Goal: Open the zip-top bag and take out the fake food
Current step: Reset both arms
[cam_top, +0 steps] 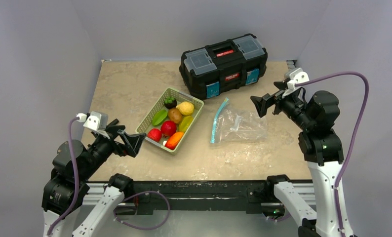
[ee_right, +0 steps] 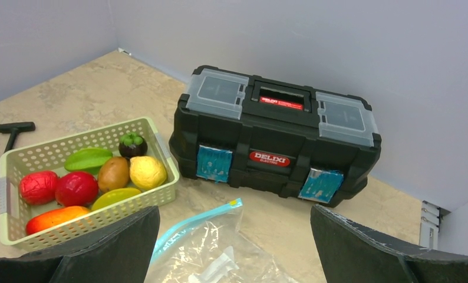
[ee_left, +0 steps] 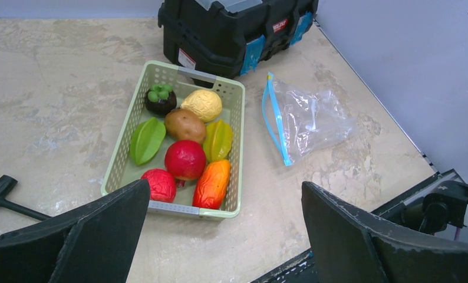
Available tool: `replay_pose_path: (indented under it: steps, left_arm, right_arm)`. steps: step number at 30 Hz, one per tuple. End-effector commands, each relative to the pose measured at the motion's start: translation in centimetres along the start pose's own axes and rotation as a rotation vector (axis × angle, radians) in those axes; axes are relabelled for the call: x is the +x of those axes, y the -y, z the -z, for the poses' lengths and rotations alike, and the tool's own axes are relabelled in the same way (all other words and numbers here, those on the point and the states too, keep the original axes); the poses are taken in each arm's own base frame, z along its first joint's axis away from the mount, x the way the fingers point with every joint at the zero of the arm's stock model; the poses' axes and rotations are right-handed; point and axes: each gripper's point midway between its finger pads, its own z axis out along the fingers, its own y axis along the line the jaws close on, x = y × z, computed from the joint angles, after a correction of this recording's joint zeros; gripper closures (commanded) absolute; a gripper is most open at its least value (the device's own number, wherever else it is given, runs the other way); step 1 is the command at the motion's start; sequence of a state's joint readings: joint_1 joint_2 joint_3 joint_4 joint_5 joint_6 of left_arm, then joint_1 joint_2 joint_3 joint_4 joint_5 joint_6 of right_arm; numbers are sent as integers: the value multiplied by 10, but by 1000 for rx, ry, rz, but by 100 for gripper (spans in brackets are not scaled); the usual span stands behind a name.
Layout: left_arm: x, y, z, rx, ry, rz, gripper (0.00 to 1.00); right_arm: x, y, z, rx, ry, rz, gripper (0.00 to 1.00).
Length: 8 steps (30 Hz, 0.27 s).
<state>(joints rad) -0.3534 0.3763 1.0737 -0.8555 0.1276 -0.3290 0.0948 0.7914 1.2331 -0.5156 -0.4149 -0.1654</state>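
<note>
The zip-top bag (cam_top: 238, 124) lies flat on the table right of the basket, its teal zip strip (cam_top: 217, 120) toward the basket. It also shows in the left wrist view (ee_left: 314, 118) and the right wrist view (ee_right: 220, 253). Only a small white piece (ee_right: 217, 268) shows inside it. The fake food (cam_top: 170, 124) sits in the pale green basket (cam_top: 190, 127): red, orange, green, yellow and brown pieces (ee_left: 185, 159). My left gripper (cam_top: 130, 139) is open and empty, left of the basket. My right gripper (cam_top: 262, 105) is open and empty, just right of and above the bag.
A black toolbox (cam_top: 223, 64) with a red handle label stands shut behind the basket and bag. A black T-handled tool (ee_left: 2, 194) lies on the table left of the basket. Grey walls close in the back and both sides.
</note>
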Motion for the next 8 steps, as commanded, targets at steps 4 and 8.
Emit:
replay_pose_path:
  steps: [4,8]
  left_arm:
    - [-4,2,1,13,17,-16,0]
    - [-4,2,-2,17,20,-13,0]
  right_arm:
    - [-12,-3,5,-16,40,36,1]
    - [-8,-1,2,-9,37,31,1]
